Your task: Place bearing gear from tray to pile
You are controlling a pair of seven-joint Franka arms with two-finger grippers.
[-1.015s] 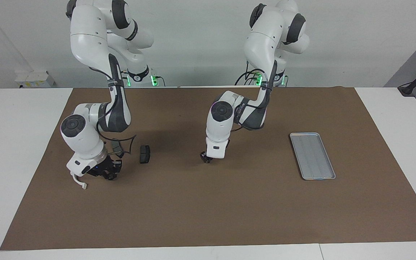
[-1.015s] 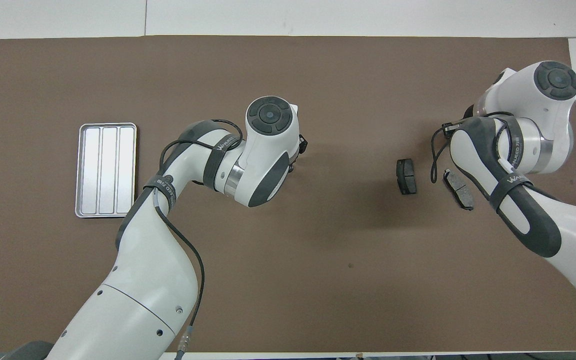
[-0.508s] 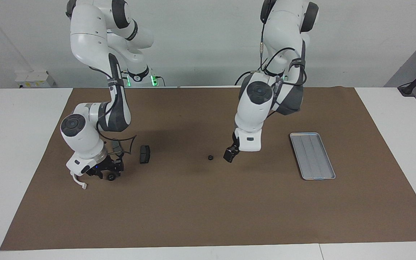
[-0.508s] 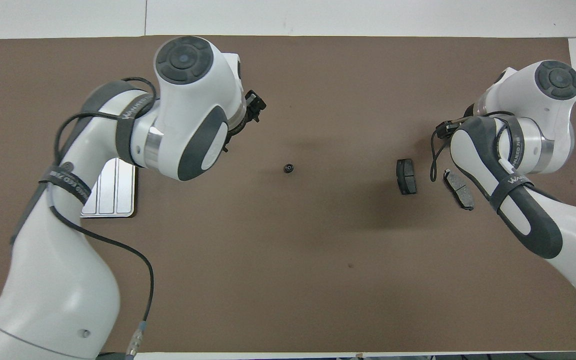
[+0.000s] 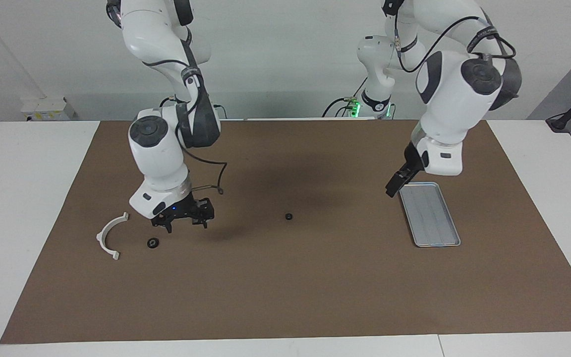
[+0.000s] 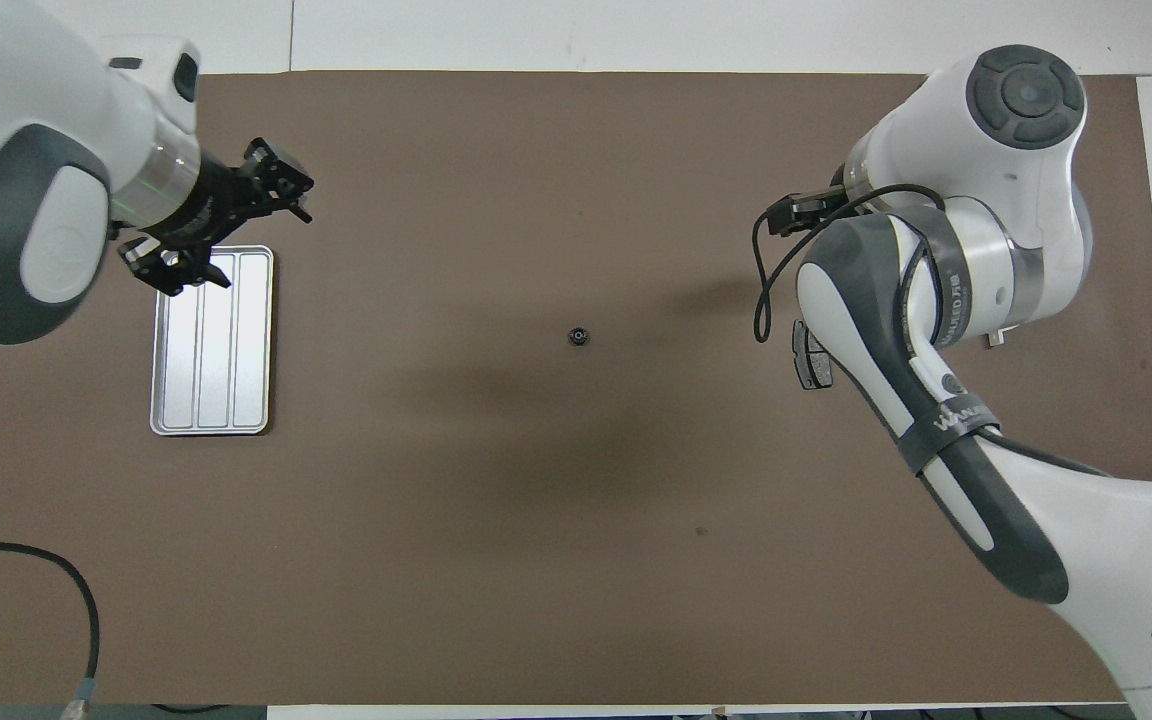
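Counts: one tray (image 5: 429,213), bare, near the mat's (image 5: 315,287) edge at the left arm's end of the table. Two small black bearing gears: one (image 5: 289,216) alone at mid-mat, one (image 5: 153,243) beside the white half-ring bracket (image 5: 107,237) toward the right arm's end. Brake pads: one (image 6: 808,358) partly seen.

Left gripper (image 5: 394,187) hangs raised over the tray's end farther from the robots, fingers spread wide, empty. Right gripper (image 5: 182,218) hovers above the mat just beside the pile, fingers apart, nothing in them.

Against half a second ago: the left arm has swung from mid-mat to the tray. The right arm has lifted off the pile, uncovering the whole bracket and leaving the second gear lying free. The mid-mat gear has not moved.

View differences: the facing view shows the bracket and the pile-side gear clearly, but the right arm's wrist hides the pads there. The overhead view shows one pad's edge under the right forearm; bracket and pile-side gear are covered by that arm. The overhead view shows the left gripper's open fingers better.
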